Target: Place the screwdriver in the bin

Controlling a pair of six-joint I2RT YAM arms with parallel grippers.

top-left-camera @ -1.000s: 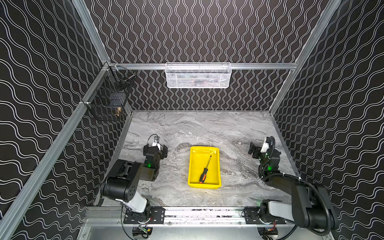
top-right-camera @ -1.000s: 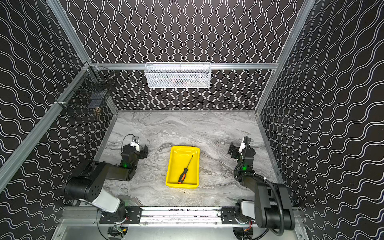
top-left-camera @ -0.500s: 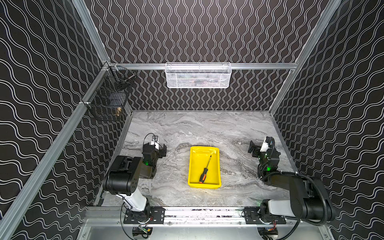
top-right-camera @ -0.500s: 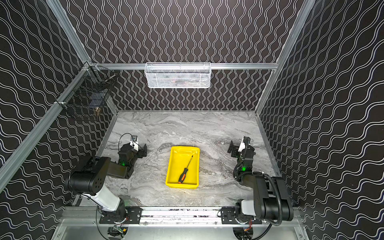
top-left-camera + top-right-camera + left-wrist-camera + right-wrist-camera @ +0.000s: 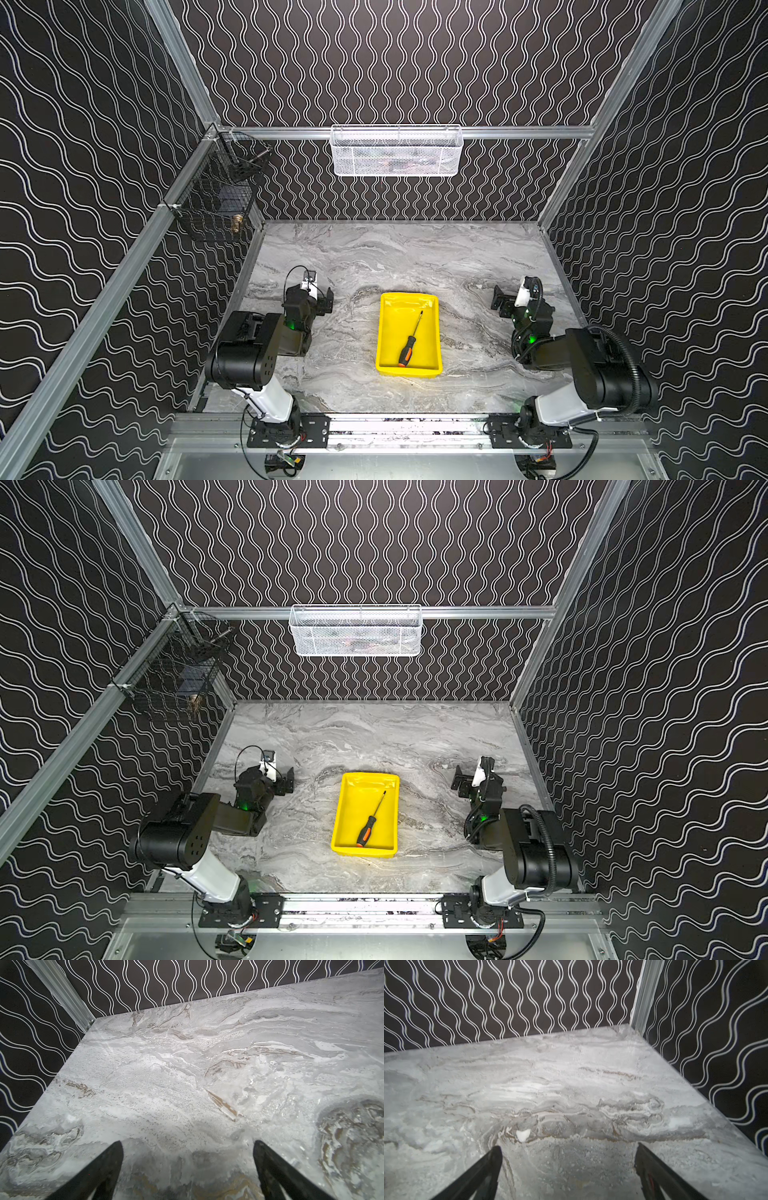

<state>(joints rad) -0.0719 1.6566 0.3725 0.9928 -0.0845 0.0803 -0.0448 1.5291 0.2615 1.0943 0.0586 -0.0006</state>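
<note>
- The screwdriver (image 5: 409,345) lies flat inside the bin (image 5: 432,332), its tip toward one o'clock and its orange-ended handle toward seven, close to the bin's near wall. Being shorter than the bin, it fits on the slant with room to spare.
- Nothing touches it, so I judge the task done.
- The left gripper (image 5: 326,301) sits at nine o'clock from the bin, well apart from it. Its fingers are spread wide and empty, with only the bare table (image 5: 187,1064) between them in the left wrist view.
- The right gripper (image 5: 500,301) sits at three o'clock from the bin, also well apart, its fingers likewise spread with nothing between them.
- Both arms are folded low at the table's sides, which looks like a rest pose that keeps them clear of the bin.
- The white basket (image 5: 395,160) hangs on the back wall at twelve o'clock, and the black basket (image 5: 216,203) at ten. Neither plays a part.
</note>
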